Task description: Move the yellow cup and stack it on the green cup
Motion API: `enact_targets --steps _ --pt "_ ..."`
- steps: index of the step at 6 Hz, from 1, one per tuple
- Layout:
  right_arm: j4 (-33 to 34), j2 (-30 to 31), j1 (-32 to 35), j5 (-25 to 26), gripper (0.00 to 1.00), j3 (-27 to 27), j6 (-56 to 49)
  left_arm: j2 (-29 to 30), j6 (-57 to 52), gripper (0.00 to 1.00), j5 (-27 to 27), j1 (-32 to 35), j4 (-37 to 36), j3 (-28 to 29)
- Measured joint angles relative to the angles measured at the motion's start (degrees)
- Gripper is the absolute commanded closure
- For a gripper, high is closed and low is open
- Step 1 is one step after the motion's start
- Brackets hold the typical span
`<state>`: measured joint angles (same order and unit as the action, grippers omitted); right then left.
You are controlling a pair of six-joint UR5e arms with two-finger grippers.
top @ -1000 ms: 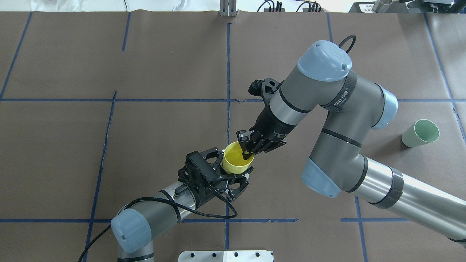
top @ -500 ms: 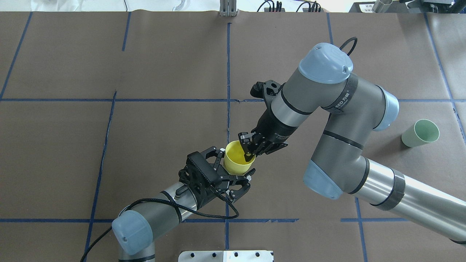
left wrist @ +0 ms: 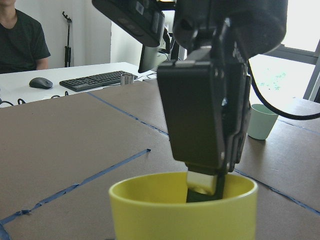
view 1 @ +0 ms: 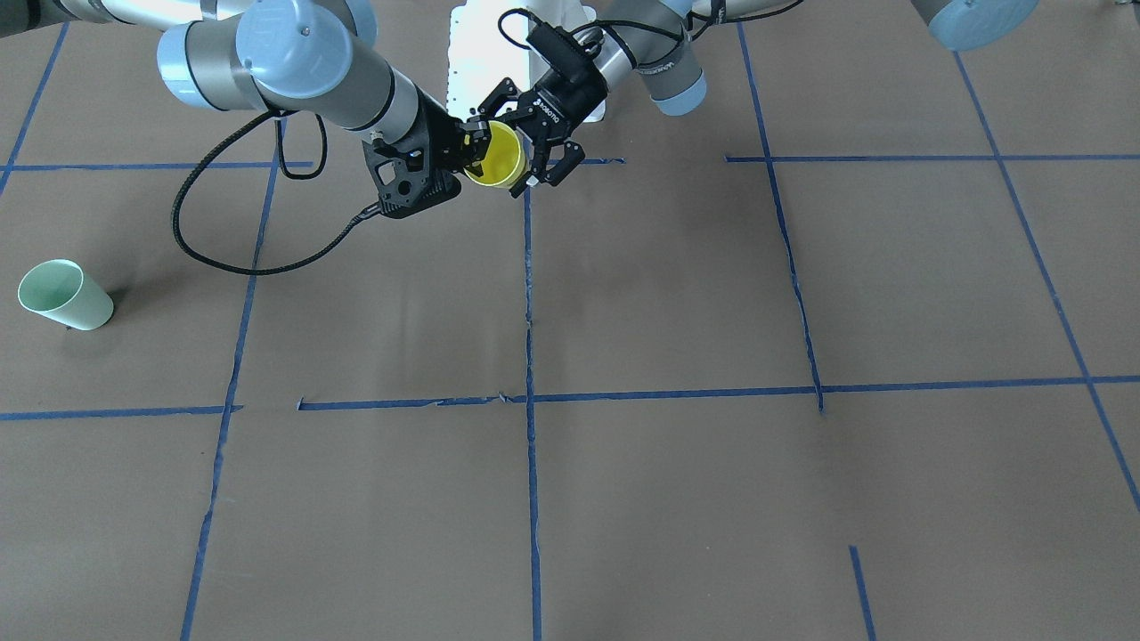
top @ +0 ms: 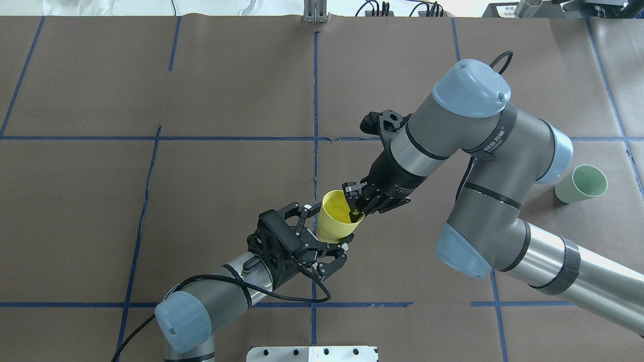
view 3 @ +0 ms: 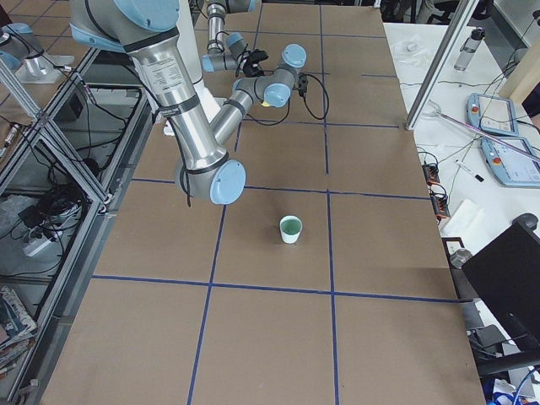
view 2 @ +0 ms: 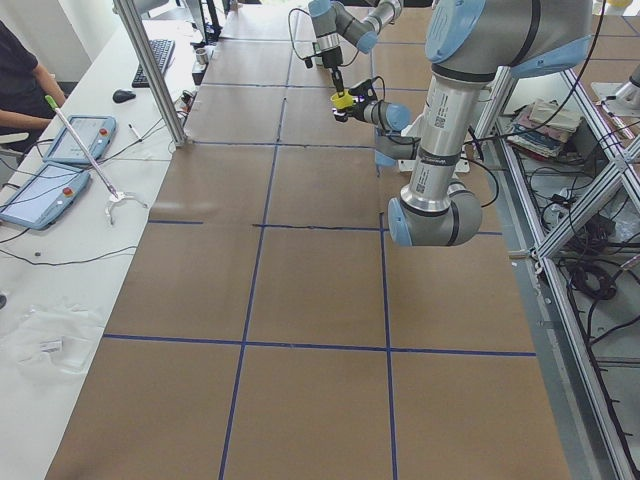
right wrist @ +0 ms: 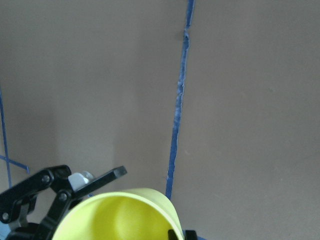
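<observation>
While the right gripper (top: 356,215) pinches the far wall of the yellow cup (top: 329,227), one finger inside and one outside, the cup hangs tilted well above the brown surface (top: 201,100) near the middle, beside the central blue tape line (top: 315,100). Nothing shows inside the cup except that black finger, seen dipping below the rim in the left wrist view. The left gripper (top: 325,227) sits level with the cup's lower part, its jaws spread wide to either side of the base and not gripping it. The green cup (top: 581,184) stands upright on the surface well apart, far off on the robot's right, its mouth up and only its own pale inside visible.

In the overhead view the right arm (top: 453,130) bends across the stretch between the two cups, its elbow and forearm covering much of that ground. A white plate (top: 312,353) lies at the near edge. Beyond the surface, the left wrist view takes in a keyboard (left wrist: 95,80) on a desk and a person (left wrist: 22,42) in a dark shirt.

Compared with half a second ago, the yellow cup has shifted toward the robot's right and tipped further, showing more of its side, and the right arm's elbow has swung the same way. The left gripper and the green cup have not moved.
</observation>
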<state>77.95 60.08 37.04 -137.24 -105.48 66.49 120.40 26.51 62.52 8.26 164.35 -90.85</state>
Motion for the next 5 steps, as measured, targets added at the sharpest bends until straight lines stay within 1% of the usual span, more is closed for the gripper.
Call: enact_targets --steps 2,3,4,5 --pt "0.03 0.66 5.76 3.34 1.00 -0.73 5.06 0.04 0.01 0.14 -0.37 -0.08 0.01 -0.25" --pt "0.07 2.28 9.00 5.98 1.00 -1.15 6.13 0.25 0.11 0.09 -1.31 -0.12 0.01 -0.40" --pt "0.06 5.84 11.15 9.93 1.00 -2.21 6.27 0.67 0.72 0.02 -2.43 -0.19 -0.04 -0.43" --pt "0.03 10.43 12.40 14.33 1.00 -3.93 5.96 0.97 1.62 0.01 -3.47 -0.21 -0.32 -0.41"
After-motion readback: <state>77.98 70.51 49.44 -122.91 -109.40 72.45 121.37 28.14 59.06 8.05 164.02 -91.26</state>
